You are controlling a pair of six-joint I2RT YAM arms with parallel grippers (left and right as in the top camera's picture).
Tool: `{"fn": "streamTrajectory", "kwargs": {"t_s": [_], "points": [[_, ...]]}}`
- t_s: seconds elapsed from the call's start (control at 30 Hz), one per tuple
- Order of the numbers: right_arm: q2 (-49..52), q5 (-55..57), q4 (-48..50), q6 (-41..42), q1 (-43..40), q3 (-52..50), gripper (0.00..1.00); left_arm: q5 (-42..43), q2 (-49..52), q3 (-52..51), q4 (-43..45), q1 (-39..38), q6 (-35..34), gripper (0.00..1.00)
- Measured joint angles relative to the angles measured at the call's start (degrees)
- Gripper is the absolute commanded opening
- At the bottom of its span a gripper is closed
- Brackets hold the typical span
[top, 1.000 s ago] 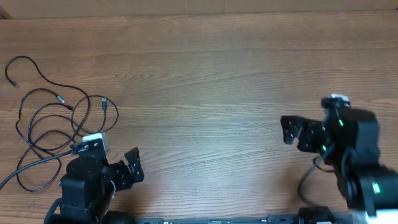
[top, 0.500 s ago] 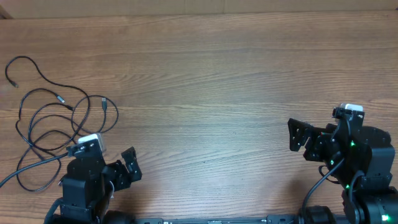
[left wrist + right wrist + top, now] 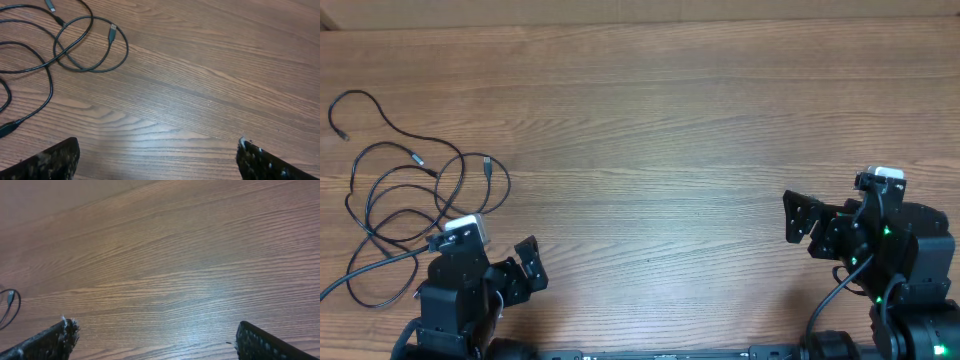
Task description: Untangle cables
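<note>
The cables lay in loose, overlapping loops on the table, just ahead of the left end effector and to its left. Its fingers were clear of them. One silver-tipped plug showed at the loop nearest it. The left end effector hung well above the wood, jaws spread wide and holding nothing. The right end effector sat well off to its right, likewise fully parted and empty.

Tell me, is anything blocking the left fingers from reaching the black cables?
No, nothing visible. Only bare wooden table lies between the open left fingers and the cables.
</note>
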Motion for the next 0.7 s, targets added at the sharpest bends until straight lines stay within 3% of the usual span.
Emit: {"fn": "streamTrajectory", "kwargs": {"t_s": [0.57, 0.7], "points": [[-0.9, 5.3, -0.1, 0.0, 1.9, -0.1, 1.0, 0.0, 0.0, 0.0, 0.0, 0.0, 0.0, 1.0], [-4.0, 6.6, 6.2, 0.0, 3.8, -1.9, 1.0, 0.0, 0.0, 0.0, 0.0, 0.0, 0.0, 1.0]]}}
